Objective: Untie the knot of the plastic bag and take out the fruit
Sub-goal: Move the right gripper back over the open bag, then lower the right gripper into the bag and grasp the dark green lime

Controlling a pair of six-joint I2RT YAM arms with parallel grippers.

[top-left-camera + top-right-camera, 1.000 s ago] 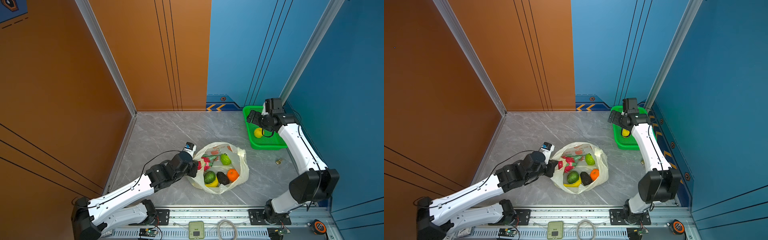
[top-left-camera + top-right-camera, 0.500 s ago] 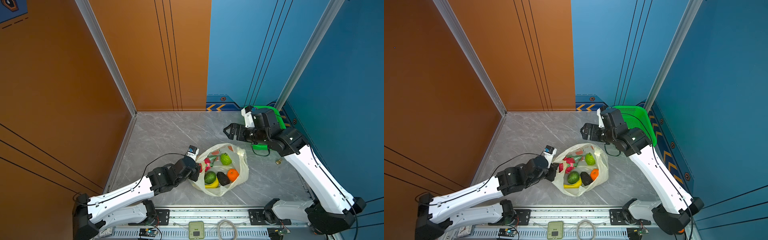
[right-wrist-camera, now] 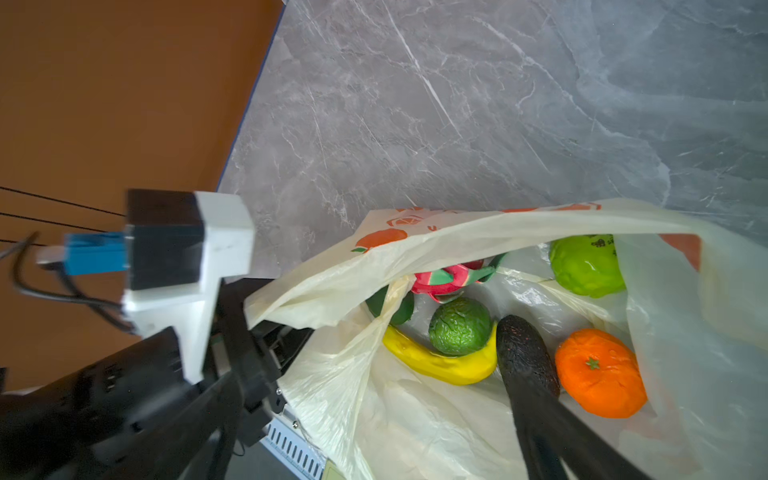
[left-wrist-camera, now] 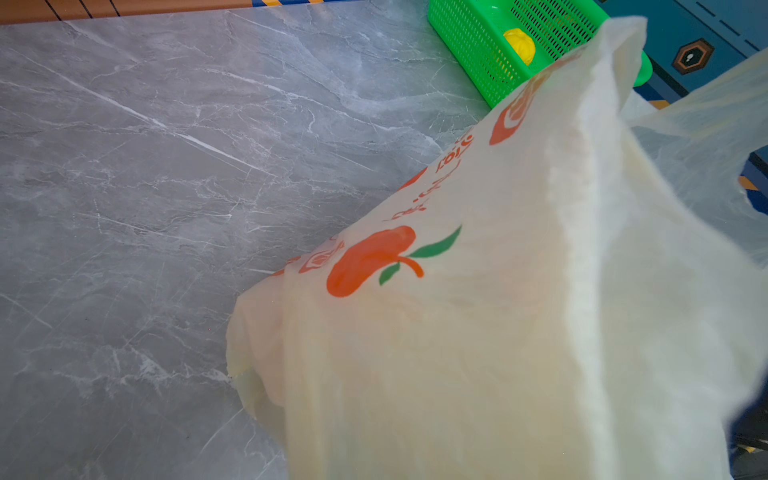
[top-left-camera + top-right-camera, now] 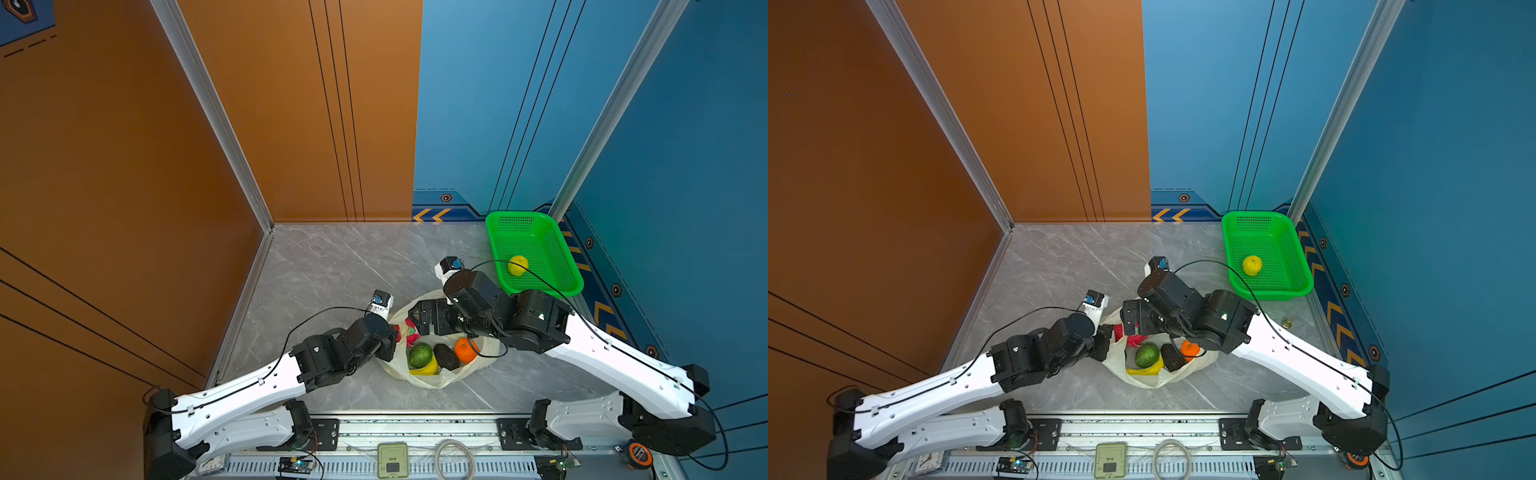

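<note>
Plastic of the bag's (image 5: 432, 378) left rim is pinched in the clenched left hand (image 5: 390, 338) and lifted off the tabletop (image 5: 332, 266), while the right hand (image 5: 420, 320) hangs fully spread just above the bag's far side, over the dragon fruit (image 3: 446, 276), grasping nothing. The bag sits mid-tabletop between the arms, mouth gaping upward, with banana (image 3: 440, 365), green avocado (image 3: 459, 326), dark avocado (image 3: 523, 357), orange (image 3: 598, 372) and a bumpy green fruit (image 3: 586, 266) inside; the dark avocado's long axis lies flat, slanting toward the near right in both top views. A yellow citrus (image 5: 518, 265) lies in the green basket (image 5: 536, 289), well apart.
</note>
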